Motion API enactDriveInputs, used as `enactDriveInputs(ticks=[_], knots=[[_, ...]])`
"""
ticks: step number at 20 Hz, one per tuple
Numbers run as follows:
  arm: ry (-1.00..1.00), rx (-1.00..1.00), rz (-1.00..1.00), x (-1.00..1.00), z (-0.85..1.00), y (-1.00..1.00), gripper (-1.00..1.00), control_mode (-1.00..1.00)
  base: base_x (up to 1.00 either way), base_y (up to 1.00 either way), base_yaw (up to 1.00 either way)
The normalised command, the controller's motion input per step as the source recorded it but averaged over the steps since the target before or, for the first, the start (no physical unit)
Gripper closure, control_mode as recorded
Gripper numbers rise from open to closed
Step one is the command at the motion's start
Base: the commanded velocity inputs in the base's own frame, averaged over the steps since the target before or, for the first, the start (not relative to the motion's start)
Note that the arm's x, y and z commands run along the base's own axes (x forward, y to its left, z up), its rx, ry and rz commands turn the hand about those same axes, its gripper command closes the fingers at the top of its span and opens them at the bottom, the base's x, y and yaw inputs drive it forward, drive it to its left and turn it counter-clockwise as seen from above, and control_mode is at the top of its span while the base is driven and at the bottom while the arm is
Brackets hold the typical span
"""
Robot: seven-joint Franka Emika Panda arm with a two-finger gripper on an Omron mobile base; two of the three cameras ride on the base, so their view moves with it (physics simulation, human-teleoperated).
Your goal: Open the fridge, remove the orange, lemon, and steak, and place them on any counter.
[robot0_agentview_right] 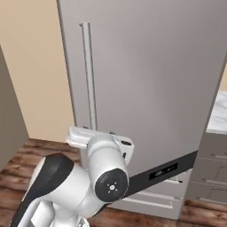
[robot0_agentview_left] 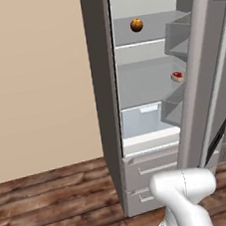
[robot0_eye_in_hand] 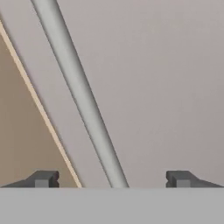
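We have the gripper [robot0_eye_in_hand: 111, 179] spread apart astride the fridge [robot0_agentview_right: 155, 88] handle [robot0_eye_in_hand: 81, 96] (rigid, smooth steel); the orange [robot0_agentview_left: 136, 25] at twelve o'clock looks firm, best pinched across its middle.

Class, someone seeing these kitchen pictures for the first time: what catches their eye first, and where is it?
The tall grey fridge stands with its door swung open. Inside, the orange sits on an upper shelf and the red steak on the shelf below. In the hand view, the open gripper faces the door's bar handle.
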Motion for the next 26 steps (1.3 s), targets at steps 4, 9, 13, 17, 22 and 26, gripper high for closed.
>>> enactDriveInputs(ticks=[4, 9, 13, 17, 22, 26], knots=[[-0.31, -0.01, 0.02, -0.61, 0.48, -0.19, -1.0, -1.0, 0.0, 0.0, 0.0], [-0.25, -0.06, -0.04, -0.26, 0.23, 0.42, -1.0, -1.0, 0.0, 0.0, 0.0], [0.0, -0.09, -0.24, 0.12, 0.0, 0.93, -1.0, -1.0, 0.0, 0.0, 0.0], [0.01, -0.12, -0.24, 0.18, 0.0, 0.94, -1.0, -1.0, 0.0, 0.0, 0.0], [0.1, -0.02, -0.32, 0.01, 0.01, 0.55, -1.0, -1.0, 0.0, 0.0, 0.0], [0.24, 0.0, -0.39, 0.0, 0.0, 0.4, -1.0, -1.0, 0.0, 0.0, 0.0]])
